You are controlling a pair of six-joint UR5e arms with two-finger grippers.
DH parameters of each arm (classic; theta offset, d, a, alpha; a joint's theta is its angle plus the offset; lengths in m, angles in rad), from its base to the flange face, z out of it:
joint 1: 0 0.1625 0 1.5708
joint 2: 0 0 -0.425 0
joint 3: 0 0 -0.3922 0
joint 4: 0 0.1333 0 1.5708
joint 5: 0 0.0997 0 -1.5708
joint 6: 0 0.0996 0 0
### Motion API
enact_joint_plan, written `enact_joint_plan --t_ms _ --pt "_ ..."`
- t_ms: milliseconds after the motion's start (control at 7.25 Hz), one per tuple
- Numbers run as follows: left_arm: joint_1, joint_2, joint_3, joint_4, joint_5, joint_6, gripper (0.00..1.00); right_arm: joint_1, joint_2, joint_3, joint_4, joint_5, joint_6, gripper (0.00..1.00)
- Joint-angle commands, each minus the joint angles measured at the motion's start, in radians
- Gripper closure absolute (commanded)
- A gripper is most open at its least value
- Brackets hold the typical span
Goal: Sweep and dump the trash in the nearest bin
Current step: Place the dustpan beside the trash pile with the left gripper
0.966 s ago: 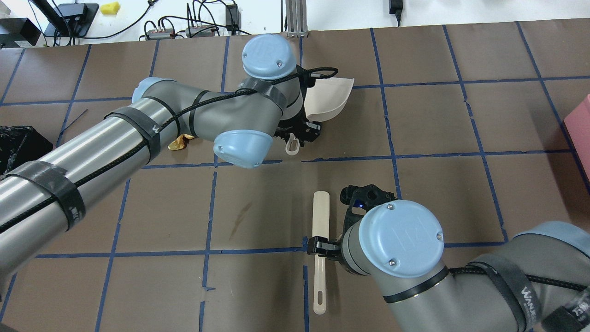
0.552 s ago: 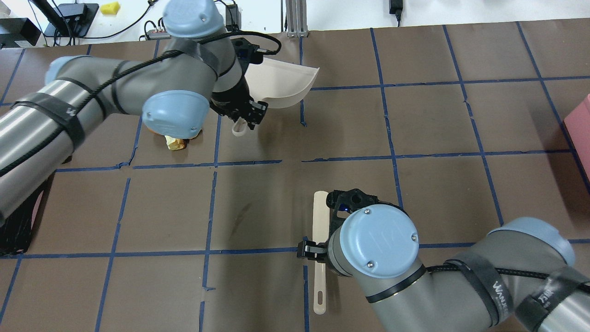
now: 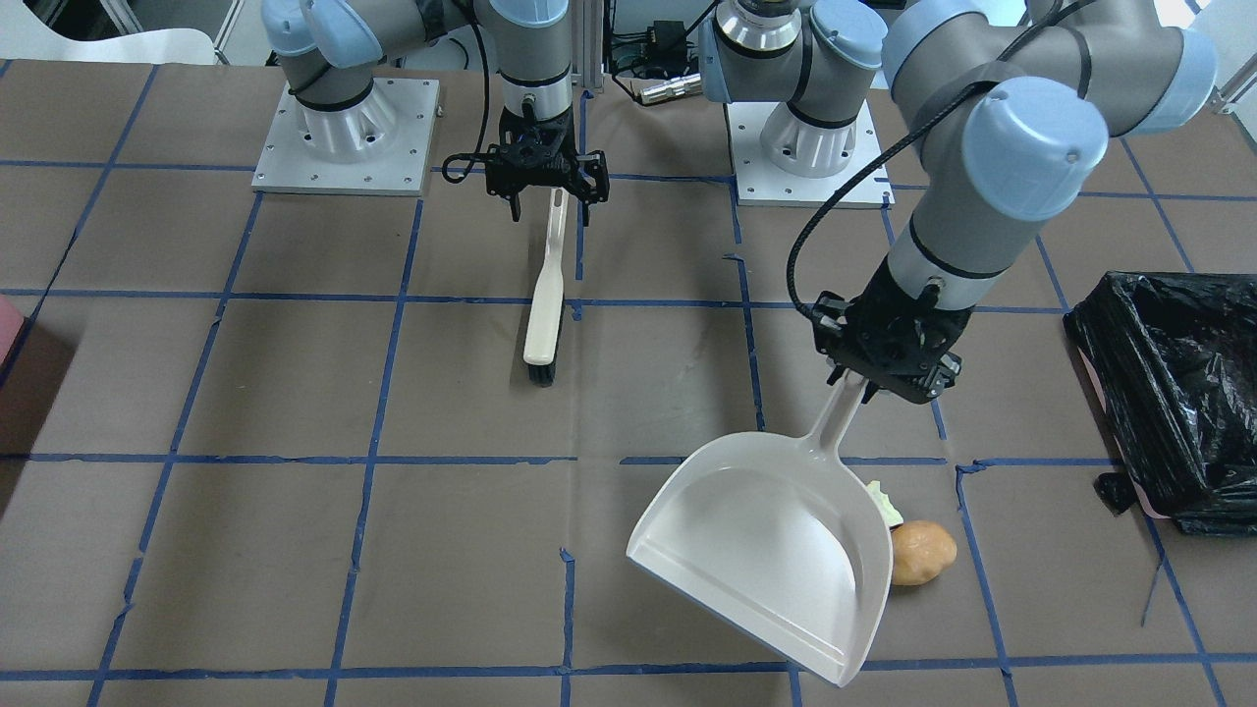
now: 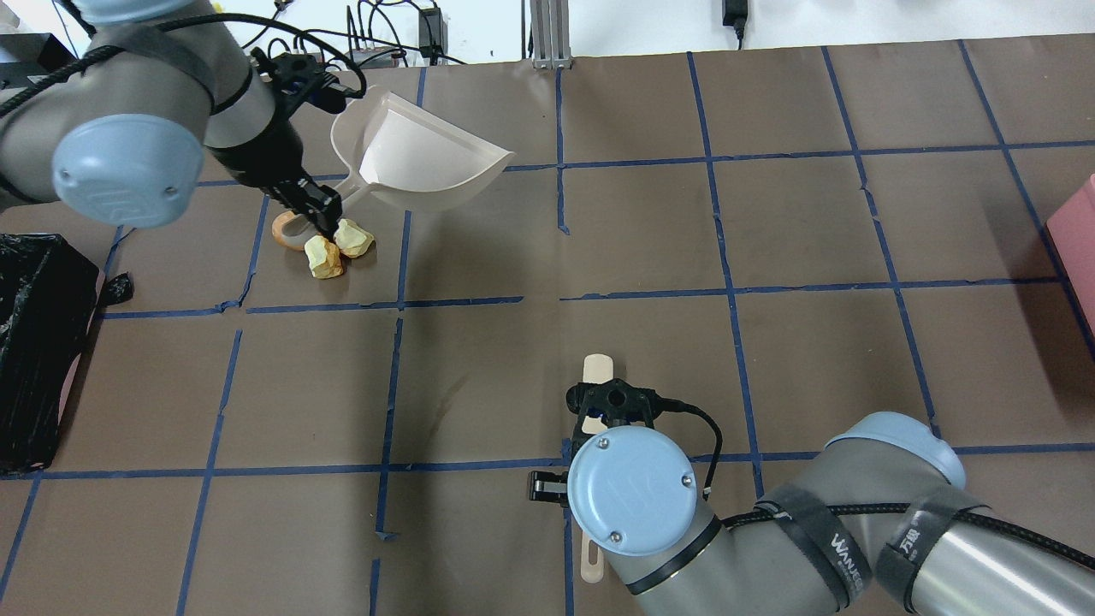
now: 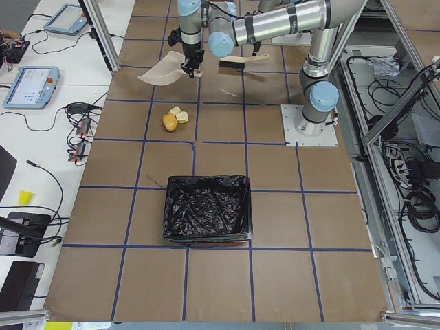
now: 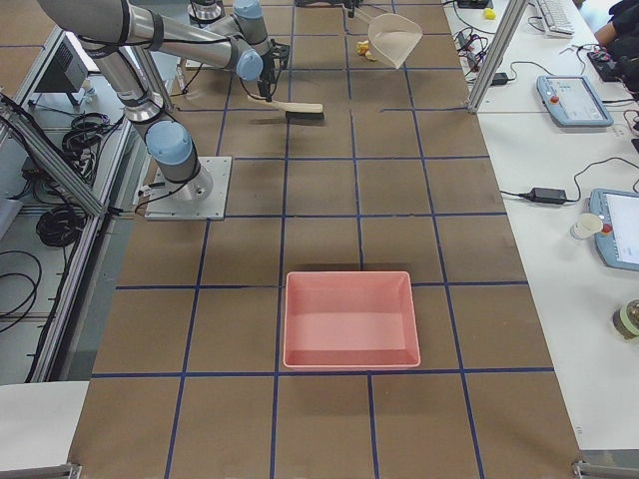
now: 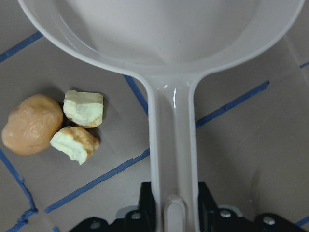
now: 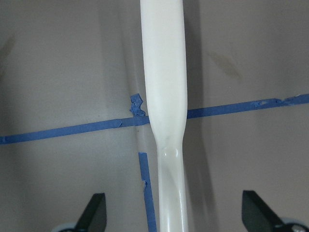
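My left gripper (image 4: 315,208) is shut on the handle of the beige dustpan (image 4: 423,162), which hangs tilted above the table. The trash lies beside the handle, behind the pan: a tan potato-like lump (image 7: 31,126) and two pale yellow chunks (image 7: 84,108) (image 7: 75,142). The chunks also show in the overhead view (image 4: 325,257) (image 4: 355,239). The black-bagged bin (image 4: 34,342) stands at the table's left edge. My right gripper (image 8: 176,215) is open, with its fingers (image 8: 94,215) wide apart on either side of the beige brush's handle (image 8: 163,96).
The brush (image 3: 543,324) lies flat near the robot's base. A pink tray (image 6: 349,319) sits at the table's right end and shows at the overhead view's right edge (image 4: 1080,231). Cables and boxes line the far edge.
My left arm has swung left with the dustpan, uncovering the trash pieces. My right gripper has moved left over the brush handle.
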State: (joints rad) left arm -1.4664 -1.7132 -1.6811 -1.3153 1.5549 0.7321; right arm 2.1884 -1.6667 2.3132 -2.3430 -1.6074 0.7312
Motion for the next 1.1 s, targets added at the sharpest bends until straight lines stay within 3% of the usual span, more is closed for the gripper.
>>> enact_joint_plan --t_ms 0,276,552,828,966 --pt "0.152 0.03 -0.005 -0.059 0.049 0.349 1.0 0.019 0.002 0.037 -0.033 -0.057 0.026 0.03" --pt "0.311 0.027 -0.006 -0.059 0.051 0.623 1.0 0.025 0.018 0.066 -0.096 -0.057 0.077 0.02" --pt "0.444 -0.006 0.02 -0.053 0.044 0.873 1.0 0.074 0.102 0.063 -0.171 -0.066 0.109 0.01" --pt "0.517 -0.054 0.053 -0.019 0.057 1.036 1.0 0.083 0.114 0.061 -0.196 -0.088 0.117 0.01" --pt "0.524 -0.127 0.125 0.029 0.086 1.068 1.0 0.083 0.113 0.061 -0.196 -0.088 0.135 0.01"
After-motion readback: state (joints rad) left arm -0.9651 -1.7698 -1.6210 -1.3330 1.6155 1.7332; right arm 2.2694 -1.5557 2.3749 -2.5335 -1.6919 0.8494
